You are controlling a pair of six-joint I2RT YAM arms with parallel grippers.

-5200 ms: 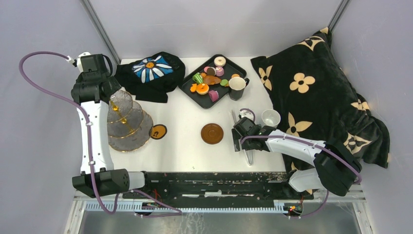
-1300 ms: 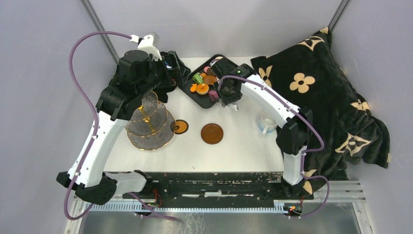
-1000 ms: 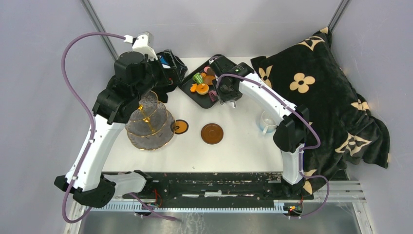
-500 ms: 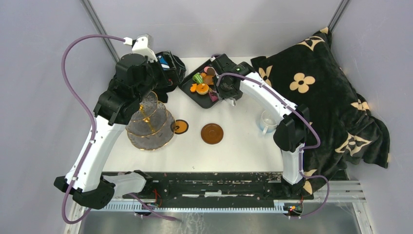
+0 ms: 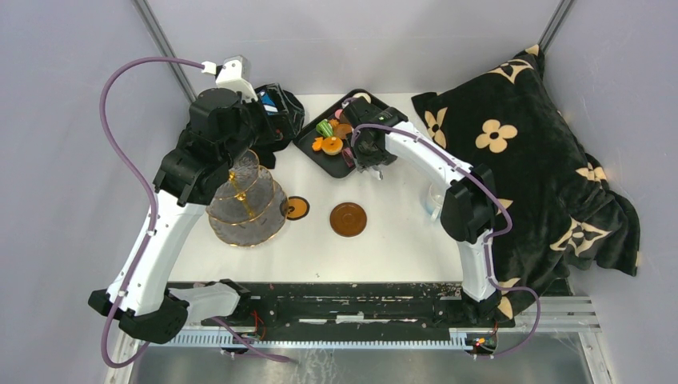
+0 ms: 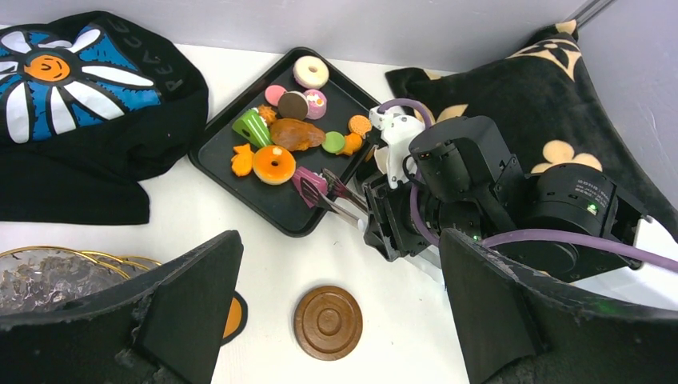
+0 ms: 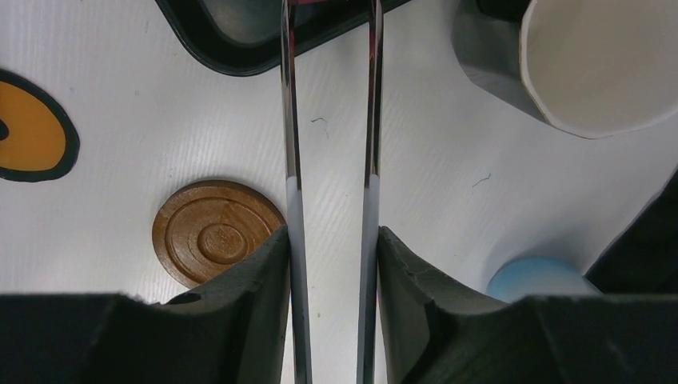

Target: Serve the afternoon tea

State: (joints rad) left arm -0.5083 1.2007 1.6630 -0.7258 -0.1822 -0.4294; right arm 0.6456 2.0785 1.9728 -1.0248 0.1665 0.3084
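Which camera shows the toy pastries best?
The left wrist view: toy pastries close and clear on the black tray. The top view has them small, partly behind the right arm; the right wrist view catches only tray rim.

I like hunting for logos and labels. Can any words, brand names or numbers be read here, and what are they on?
"PEACE": pale letters on the black cloth, beside its blue-white flower.
White print on the right arm's round black joint: too small to read.
Nothing else is legible in any view.
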